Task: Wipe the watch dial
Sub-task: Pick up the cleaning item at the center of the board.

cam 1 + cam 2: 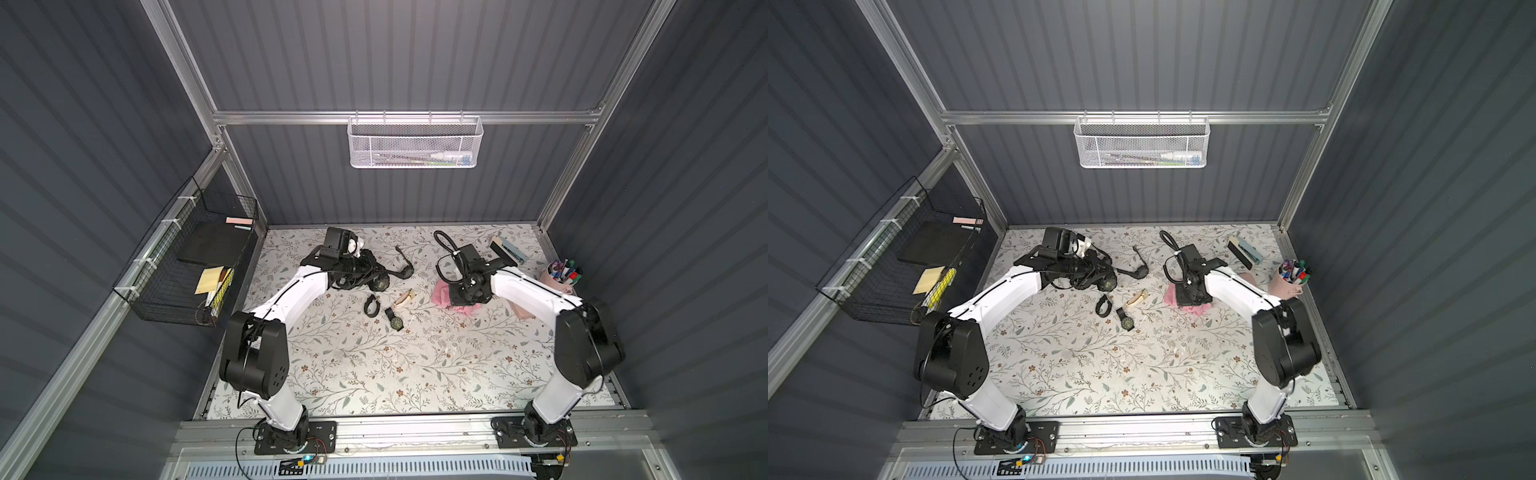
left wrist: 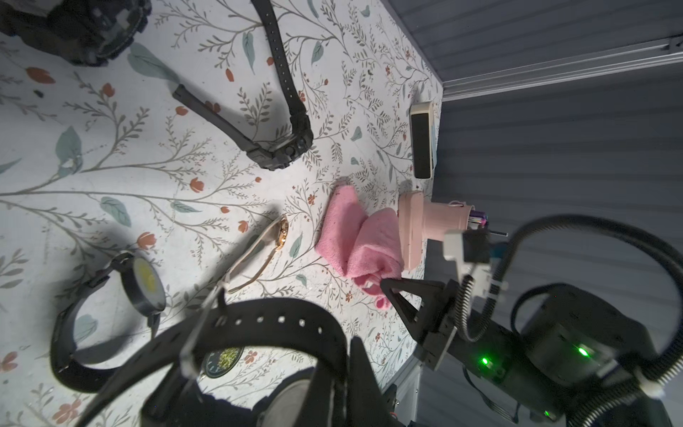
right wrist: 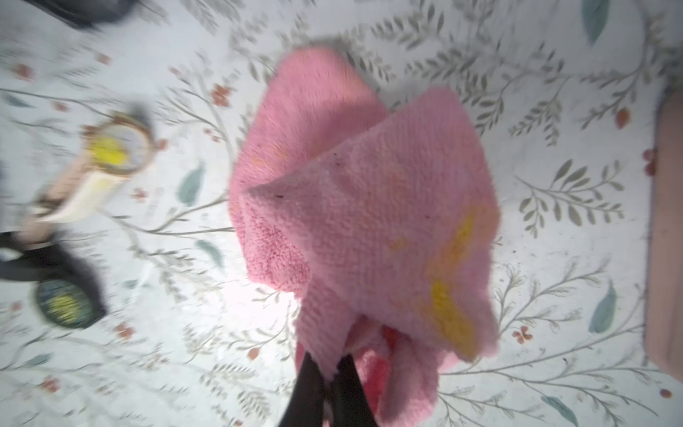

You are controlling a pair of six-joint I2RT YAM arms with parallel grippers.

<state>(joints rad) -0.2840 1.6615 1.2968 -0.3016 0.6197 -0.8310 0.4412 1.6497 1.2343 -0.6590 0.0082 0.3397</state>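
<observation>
Pinching pink cloth (image 3: 369, 207) corner in closed right gripper (image 3: 329, 364): could slip free mid-wipe. Clamping black watch (image 2: 258, 318) in closed left gripper (image 1: 370, 279): could swivel under pressure.

A pink pen cup (image 1: 555, 281) stands near an eraser (image 1: 505, 251); a white mesh basket (image 1: 414, 141) hangs behind.

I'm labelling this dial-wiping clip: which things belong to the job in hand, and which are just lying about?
In the job:
left gripper, shut on the held watch
right gripper, shut on the cloth

Lying about for now:
green-dial watch
beige watch
looped watch
far watch
stapler
pen cup
white basket
black basket
</observation>
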